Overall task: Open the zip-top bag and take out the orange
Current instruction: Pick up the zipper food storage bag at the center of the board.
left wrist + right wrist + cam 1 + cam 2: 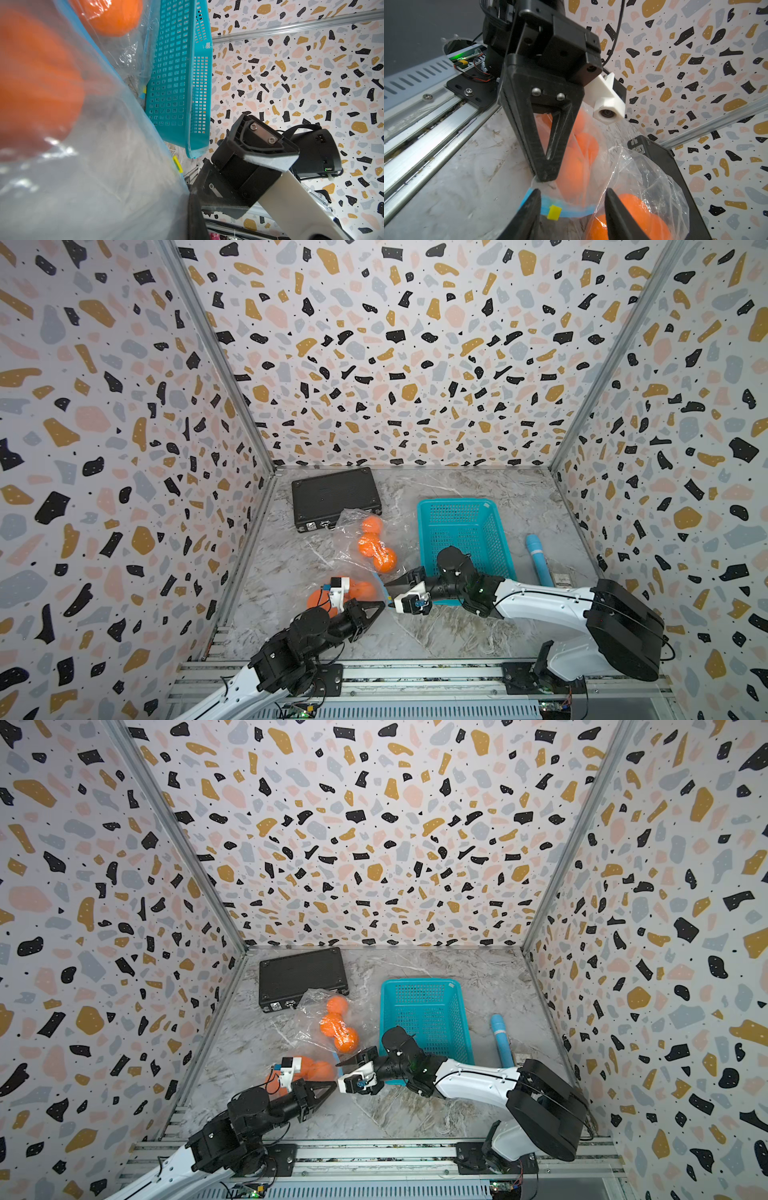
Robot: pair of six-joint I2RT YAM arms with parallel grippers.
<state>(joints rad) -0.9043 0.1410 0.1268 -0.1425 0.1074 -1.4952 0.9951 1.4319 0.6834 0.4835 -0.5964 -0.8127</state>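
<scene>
The round orange fruit point(583, 143) sits inside the clear plastic zip-top bag point(577, 166), which the left pincer holds up above the marble tabletop point(456, 187). The bag's blue zip strip point(571, 210) runs crosswise through the gap of the right pincer point(573, 190). Its jaws stand about half open either side of the small yellow slider point(554, 212) and grip nothing. The left pincer point(544, 176) is clamped tight on the bag's corner, just beside the strip's end. The right arm is nearer the slider, and the pull would likely run along the strip, away from the left pincer.
</scene>
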